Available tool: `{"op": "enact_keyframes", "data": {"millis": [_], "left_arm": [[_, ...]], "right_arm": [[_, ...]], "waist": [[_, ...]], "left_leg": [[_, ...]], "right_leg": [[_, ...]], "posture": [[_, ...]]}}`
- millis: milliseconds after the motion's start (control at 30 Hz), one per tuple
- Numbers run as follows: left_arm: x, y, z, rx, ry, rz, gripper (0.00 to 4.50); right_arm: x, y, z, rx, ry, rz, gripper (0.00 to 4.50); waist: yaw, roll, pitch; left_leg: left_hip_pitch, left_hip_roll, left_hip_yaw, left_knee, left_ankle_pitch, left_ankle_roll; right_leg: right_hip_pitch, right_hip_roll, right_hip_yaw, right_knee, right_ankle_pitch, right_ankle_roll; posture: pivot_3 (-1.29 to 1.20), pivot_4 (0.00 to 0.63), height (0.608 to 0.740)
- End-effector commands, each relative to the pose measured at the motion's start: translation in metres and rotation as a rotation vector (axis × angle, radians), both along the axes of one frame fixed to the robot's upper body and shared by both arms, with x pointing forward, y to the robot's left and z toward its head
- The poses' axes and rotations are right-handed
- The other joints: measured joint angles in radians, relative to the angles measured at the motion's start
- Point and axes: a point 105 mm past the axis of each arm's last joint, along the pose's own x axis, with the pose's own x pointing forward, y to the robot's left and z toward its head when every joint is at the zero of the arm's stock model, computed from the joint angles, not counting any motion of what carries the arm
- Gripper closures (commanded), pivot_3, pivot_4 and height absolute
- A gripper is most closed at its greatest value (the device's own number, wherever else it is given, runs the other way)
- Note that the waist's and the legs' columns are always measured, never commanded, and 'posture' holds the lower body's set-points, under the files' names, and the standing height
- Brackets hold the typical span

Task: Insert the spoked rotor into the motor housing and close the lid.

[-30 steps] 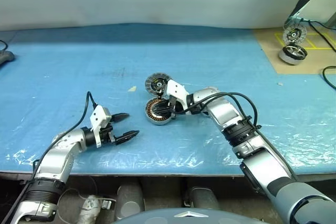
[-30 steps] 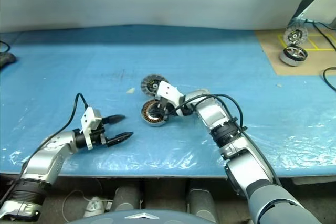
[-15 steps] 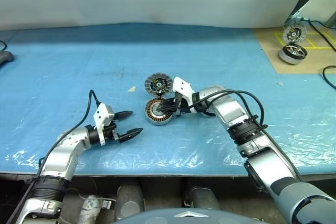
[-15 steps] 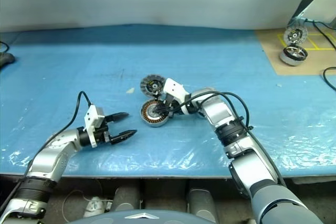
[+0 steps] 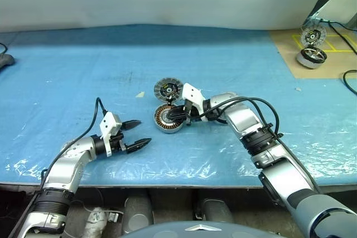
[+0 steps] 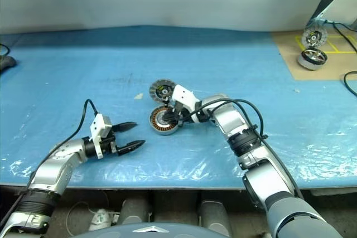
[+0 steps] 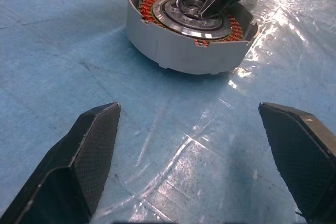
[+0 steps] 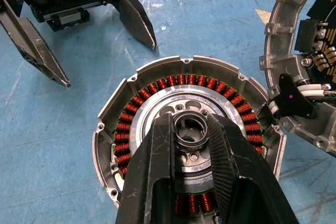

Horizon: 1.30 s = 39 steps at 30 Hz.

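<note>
a: right wrist view: right jaws (image 8: 191,129) grip the hub of the spoked rotor (image 8: 157,109), seated inside the motor housing (image 8: 118,109).
b: left jaws (image 5: 137,133) wide open, empty; lid (image 5: 168,90) just beside the housing on the bench (image 5: 67,71).

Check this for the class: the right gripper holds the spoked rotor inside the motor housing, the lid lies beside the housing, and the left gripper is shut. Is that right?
One thing is wrong: the left gripper is open, its fingers wide apart in the left wrist view. The rest stands: the right gripper grips the spoked rotor by its hub inside the motor housing, and the lid lies beside it.
</note>
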Motion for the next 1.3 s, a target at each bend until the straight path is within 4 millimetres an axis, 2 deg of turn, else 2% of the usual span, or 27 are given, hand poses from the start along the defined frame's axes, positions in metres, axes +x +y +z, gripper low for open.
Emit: {"op": "enact_keyframes", "data": {"millis": [33,233,633,733,833,1167,1267,1300], "left_arm": [[0.002,0.002,0.004,0.0,-0.031,-0.002,0.0],[0.002,0.002,0.001,0.0,-0.028,-0.002,0.0],[0.001,0.003,-0.004,0.001,-0.026,-0.001,0.0],[0.001,0.003,-0.003,0.002,-0.027,-0.003,0.0],[0.0,0.003,-0.003,0.002,-0.028,-0.002,0.0],[-0.002,0.005,-0.002,0.006,-0.025,-0.002,0.0],[-0.002,0.005,-0.002,0.008,-0.025,-0.002,0.0],[-0.002,0.005,-0.002,0.008,-0.024,-0.003,0.0]], "right_arm": [[-0.005,0.002,-0.001,0.0,0.007,0.019,3.94],[-0.008,0.005,-0.006,0.0,0.027,0.027,3.94],[-0.009,-0.002,-0.017,-0.037,0.041,0.014,3.94],[-0.009,-0.001,-0.017,-0.034,0.03,0.02,2.91],[-0.01,0.002,-0.012,-0.003,0.047,0.016,1.9],[-0.012,0.013,0.043,0.213,0.049,0.035,1.9],[-0.01,0.013,0.051,0.251,0.044,0.021,1.9],[-0.009,0.012,0.051,0.253,0.04,0.013,2.3]], "waist": [[0.0,0.0,0.0],[0.0,0.0,0.0],[0.0,0.0,0.0],[0.0,0.0,0.0],[0.0,0.0,0.0],[0.001,0.0,0.0],[0.001,0.0,0.0],[0.001,0.0,0.0]], "left_leg": [[0.0,0.0,0.0,0.0,0.0,0.0],[0.0,0.0,0.0,0.0,0.0,0.0],[0.0,0.0,0.0,-0.001,0.0,0.0],[0.001,0.0,0.0,-0.001,0.0,0.0],[0.002,0.0,0.0,-0.001,0.0,0.0],[0.002,0.0,0.001,-0.004,0.0,0.0],[0.001,-0.001,0.001,-0.005,0.0,0.0],[0.001,-0.001,0.001,-0.005,0.0,0.0]], "right_leg": [[0.0,0.0,0.0,0.0,0.0,0.0],[0.0,0.0,0.0,0.0,0.0,0.0],[0.0,0.0,0.0,-0.001,0.0,0.0],[0.0,0.0,0.0,-0.001,0.0,0.0],[0.001,0.0,0.0,-0.001,0.0,0.0],[0.001,0.0,0.0,-0.002,0.0,0.0],[0.0,0.0,0.0,-0.003,-0.001,0.0],[0.0,0.0,0.0,-0.003,-0.001,0.0]], "posture": [[0.0,0.15,0.74],[0.0,0.15,0.74],[0.0,0.15,0.74],[0.0,0.15,0.74],[0.0,0.15,0.74],[0.0,0.15,0.74],[0.0,0.15,0.74],[0.0,0.15,0.74]]}}
